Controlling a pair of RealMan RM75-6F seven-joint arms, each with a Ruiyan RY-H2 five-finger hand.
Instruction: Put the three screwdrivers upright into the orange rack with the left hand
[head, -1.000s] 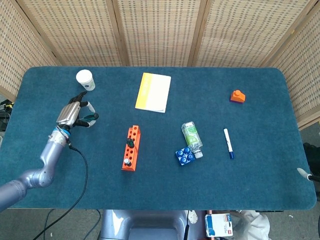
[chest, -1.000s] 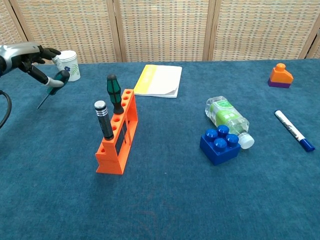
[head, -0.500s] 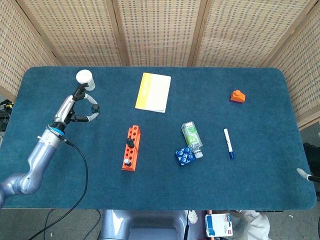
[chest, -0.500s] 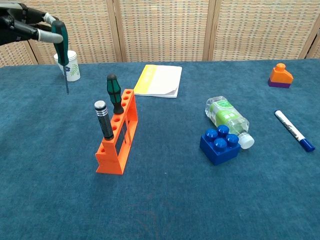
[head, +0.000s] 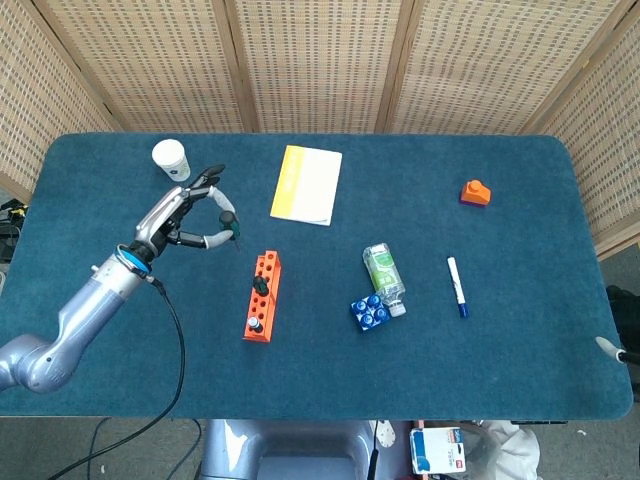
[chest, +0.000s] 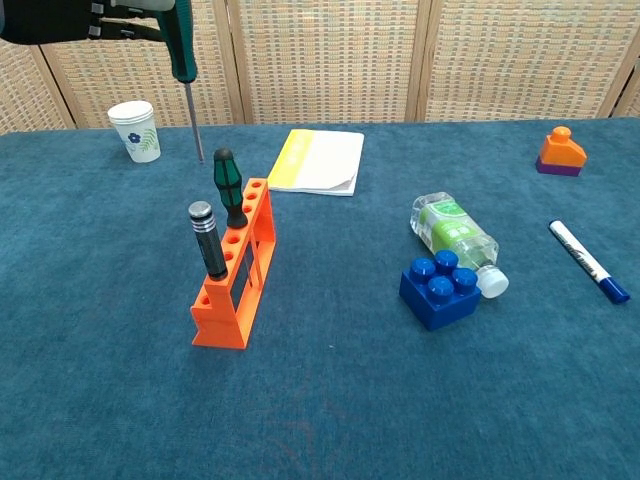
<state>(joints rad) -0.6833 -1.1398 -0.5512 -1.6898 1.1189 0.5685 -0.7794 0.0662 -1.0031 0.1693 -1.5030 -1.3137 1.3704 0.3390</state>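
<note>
Since half a second ago you have swung the left hand (head: 185, 222) from beside the paper cup (head: 171, 159) toward the orange rack (head: 263, 297), and the third screwdriver (chest: 184, 60) now hangs shaft-down, above and a little behind the rack's far end. Your fingers are wrapped around its teal handle, holding it nearly upright. Two screwdrivers already stand in the rack: the green-handled one (chest: 227, 185) near the far end, the black-and-silver one (chest: 206, 238) near the front. So you are about two thirds done; what remains, as I judge it, is to line the tip over a free hole, lower it in and let go. Your right hand shows only at the right edge of the head view.
</note>
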